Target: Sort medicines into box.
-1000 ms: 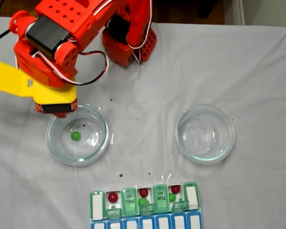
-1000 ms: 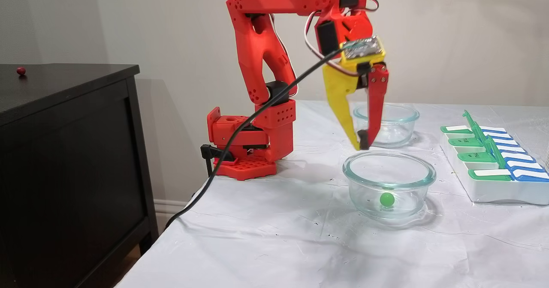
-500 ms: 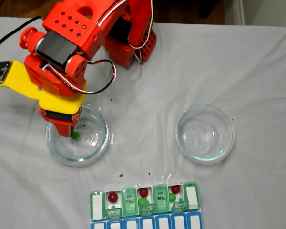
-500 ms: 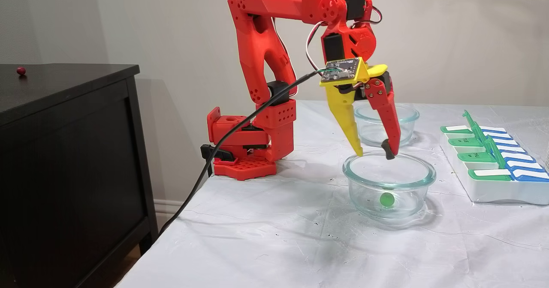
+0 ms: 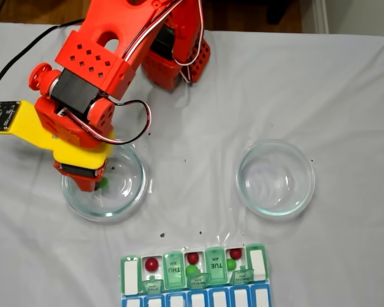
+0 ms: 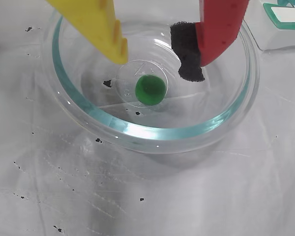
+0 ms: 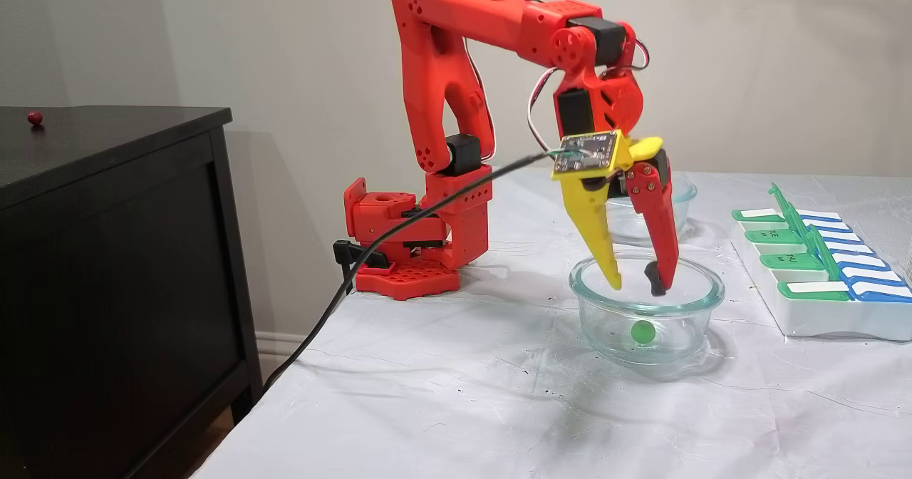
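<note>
In the wrist view the hand (image 6: 155,61) hangs spread inside the left glass dish (image 6: 88,113) — yellow finger (image 6: 96,24) left, red finger (image 6: 219,27) right — just above a green ball (image 6: 151,90) on the dish bottom. Beyond the bench (image 7: 499,393) edge of that dish, the pill organiser (image 7: 819,265) sits well apart.

One green ball (image 6: 150,90) lies in a glass dish (image 6: 152,132); two lie in the organiser (image 5: 193,272) compartments
</note>
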{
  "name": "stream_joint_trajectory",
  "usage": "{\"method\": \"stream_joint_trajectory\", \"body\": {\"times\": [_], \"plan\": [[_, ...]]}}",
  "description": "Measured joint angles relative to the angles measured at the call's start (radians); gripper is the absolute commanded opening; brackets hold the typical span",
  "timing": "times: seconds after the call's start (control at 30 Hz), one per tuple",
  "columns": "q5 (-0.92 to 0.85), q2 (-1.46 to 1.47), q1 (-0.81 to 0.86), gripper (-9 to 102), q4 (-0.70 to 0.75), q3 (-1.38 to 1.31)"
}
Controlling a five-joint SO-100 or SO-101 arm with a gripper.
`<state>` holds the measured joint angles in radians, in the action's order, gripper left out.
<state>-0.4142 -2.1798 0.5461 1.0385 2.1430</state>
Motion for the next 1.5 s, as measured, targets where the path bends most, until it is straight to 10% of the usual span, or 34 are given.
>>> {"method": "stream_joint_trajectory", "body": {"times": [1.5], "plan": [[0.02,0.141,-0.043,22,-0.291,0.13]]}}
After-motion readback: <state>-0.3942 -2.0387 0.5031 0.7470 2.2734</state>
